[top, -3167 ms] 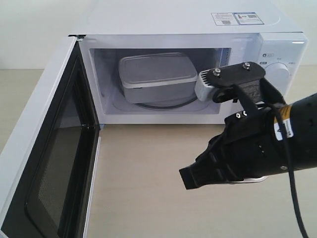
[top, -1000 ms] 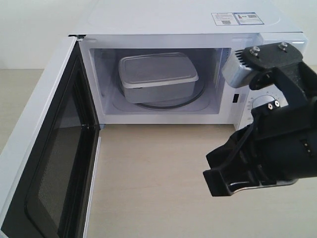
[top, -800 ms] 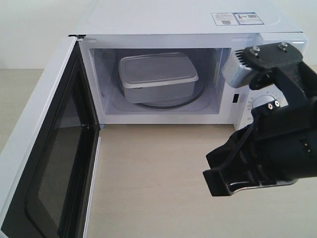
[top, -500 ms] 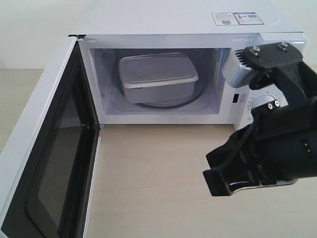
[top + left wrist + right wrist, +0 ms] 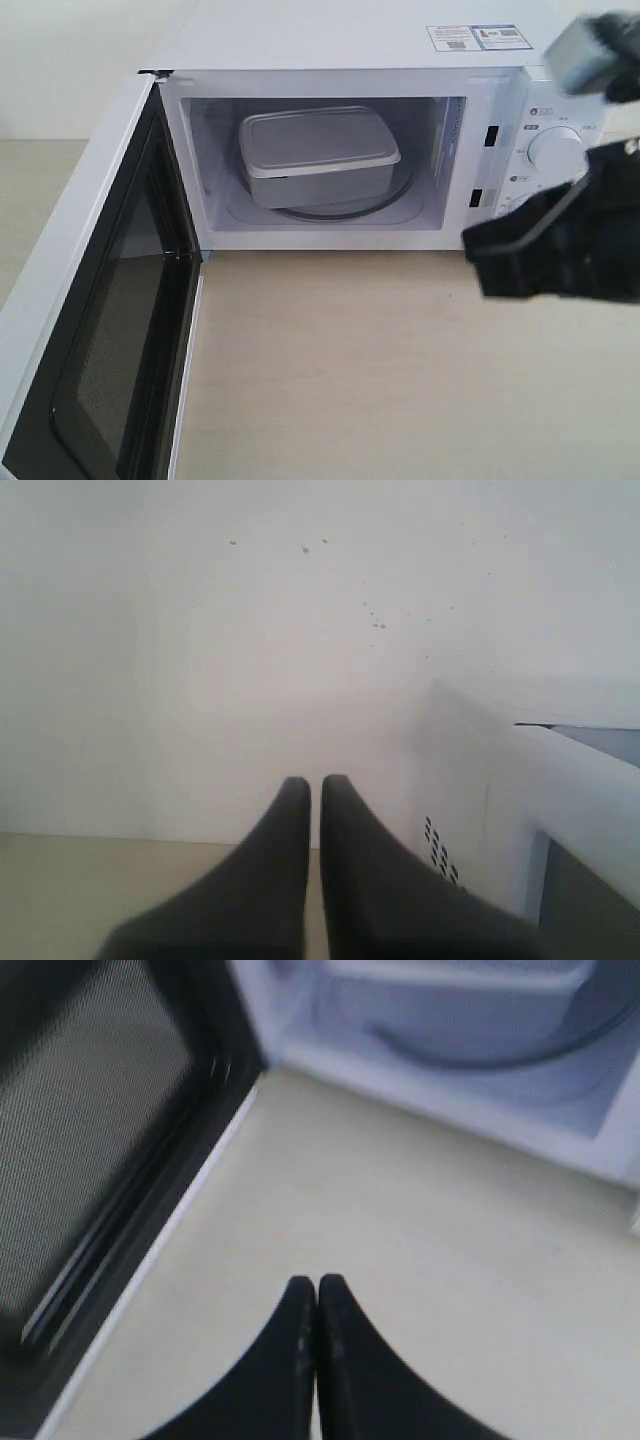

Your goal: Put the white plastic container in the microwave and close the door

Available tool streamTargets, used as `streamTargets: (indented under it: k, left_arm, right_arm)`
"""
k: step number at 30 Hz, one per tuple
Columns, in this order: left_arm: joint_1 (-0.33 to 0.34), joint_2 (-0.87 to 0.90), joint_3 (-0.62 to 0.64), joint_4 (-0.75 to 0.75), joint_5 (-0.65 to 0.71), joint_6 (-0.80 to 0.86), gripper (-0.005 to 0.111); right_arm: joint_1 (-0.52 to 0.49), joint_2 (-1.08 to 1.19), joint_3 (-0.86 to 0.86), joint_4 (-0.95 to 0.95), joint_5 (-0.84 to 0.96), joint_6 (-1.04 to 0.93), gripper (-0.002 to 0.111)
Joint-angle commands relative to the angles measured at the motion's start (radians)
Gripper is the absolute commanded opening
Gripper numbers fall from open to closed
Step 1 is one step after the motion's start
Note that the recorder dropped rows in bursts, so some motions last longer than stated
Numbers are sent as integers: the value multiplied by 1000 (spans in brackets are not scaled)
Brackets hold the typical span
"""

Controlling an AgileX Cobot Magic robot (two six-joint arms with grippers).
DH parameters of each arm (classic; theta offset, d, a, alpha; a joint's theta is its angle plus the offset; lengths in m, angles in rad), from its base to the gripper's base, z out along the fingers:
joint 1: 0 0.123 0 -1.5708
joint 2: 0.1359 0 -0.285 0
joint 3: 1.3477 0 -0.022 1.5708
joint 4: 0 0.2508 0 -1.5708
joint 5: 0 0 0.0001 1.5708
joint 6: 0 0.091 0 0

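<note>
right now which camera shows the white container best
The exterior view: the white plastic container sits whole on the turntable inside the microwave, lid and front wall clear. The right wrist view catches only a blurred strip of it; the left wrist view shows none of it.

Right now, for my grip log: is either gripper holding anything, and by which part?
Nothing. Left gripper and right gripper are shut, empty; the white plastic container sits in the microwave.

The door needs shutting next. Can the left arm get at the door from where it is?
Probably yes: the left gripper, shut, hangs beside the microwave on its vented side, and nothing shows between it and the open door.
</note>
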State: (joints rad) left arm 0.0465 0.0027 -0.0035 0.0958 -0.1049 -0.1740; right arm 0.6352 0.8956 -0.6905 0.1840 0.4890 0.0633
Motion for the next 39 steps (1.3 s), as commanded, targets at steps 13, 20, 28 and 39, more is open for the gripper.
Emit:
streamTargets:
  k: [13, 20, 28, 39]
  left_arm:
    - [2, -3, 4, -3, -11, -2, 4]
    - [2, -3, 4, -3, -11, -2, 4]
    - [2, -3, 4, -3, -11, -2, 4]
    - [2, -3, 4, -3, -11, -2, 4]
  right_arm:
    - [-532, -673, 409, 129, -400, 6, 0]
    - [-545, -788, 493, 124, -419, 6, 0]
    - [-545, -820, 540, 124, -383, 6, 0]
    - [-545, -820, 540, 124, -380, -3, 0]
